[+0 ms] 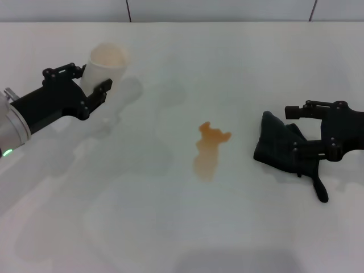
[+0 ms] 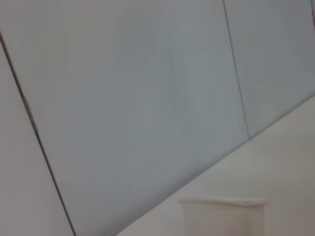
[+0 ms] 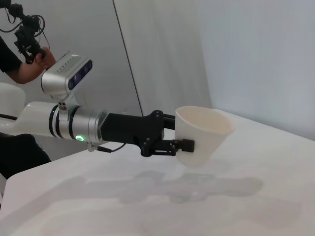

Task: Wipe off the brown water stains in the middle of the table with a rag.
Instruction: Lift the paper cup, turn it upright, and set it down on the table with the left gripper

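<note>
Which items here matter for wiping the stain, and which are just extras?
Job:
- stain, mid-table
- rag, on the table near the right gripper

Extras:
- cup, held off the table by the left gripper

Pale grey wall panels [image 2: 147, 98] with thin dark seams [image 2: 236, 73] stand behind.

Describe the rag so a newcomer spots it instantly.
On the white table, look toward the robot's right, beside the brown water stains. The rag is a black lumpy cloth at the right pincer, soft and creased, unlike the rigid pincer.
</note>
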You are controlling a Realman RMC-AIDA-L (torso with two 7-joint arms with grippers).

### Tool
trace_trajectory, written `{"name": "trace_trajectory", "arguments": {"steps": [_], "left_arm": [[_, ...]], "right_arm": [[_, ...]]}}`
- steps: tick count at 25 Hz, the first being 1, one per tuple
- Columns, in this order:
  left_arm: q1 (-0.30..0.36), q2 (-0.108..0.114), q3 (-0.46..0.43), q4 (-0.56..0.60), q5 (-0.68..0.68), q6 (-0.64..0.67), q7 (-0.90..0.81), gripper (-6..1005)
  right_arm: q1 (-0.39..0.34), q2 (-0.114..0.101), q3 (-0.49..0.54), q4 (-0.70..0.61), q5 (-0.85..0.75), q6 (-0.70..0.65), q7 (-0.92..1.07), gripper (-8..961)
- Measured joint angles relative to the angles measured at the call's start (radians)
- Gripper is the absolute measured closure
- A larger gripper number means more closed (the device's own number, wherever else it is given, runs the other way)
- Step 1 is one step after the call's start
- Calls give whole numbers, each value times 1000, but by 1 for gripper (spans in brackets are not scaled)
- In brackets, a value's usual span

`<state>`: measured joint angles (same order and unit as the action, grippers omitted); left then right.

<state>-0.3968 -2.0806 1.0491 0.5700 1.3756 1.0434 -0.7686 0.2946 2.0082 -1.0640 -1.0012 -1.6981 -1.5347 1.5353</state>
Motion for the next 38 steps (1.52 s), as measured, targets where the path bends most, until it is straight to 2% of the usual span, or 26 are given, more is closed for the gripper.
{"name": "trace_trajectory", "arguments": {"steps": [11,22,38], "left_arm": [[-11,-3,6,-88,-30,-9,98,508],[3,-6,8,-133,-84,4,174,465],[19,-6,8,-211,-87,15,295,383]], "right_arm": [[-3,0,-22,0,0,22,-22,114],[-8,0,-26,0,-12,22,-26,114],[-16,0,-56,-2,-12,30,-59,114]]}}
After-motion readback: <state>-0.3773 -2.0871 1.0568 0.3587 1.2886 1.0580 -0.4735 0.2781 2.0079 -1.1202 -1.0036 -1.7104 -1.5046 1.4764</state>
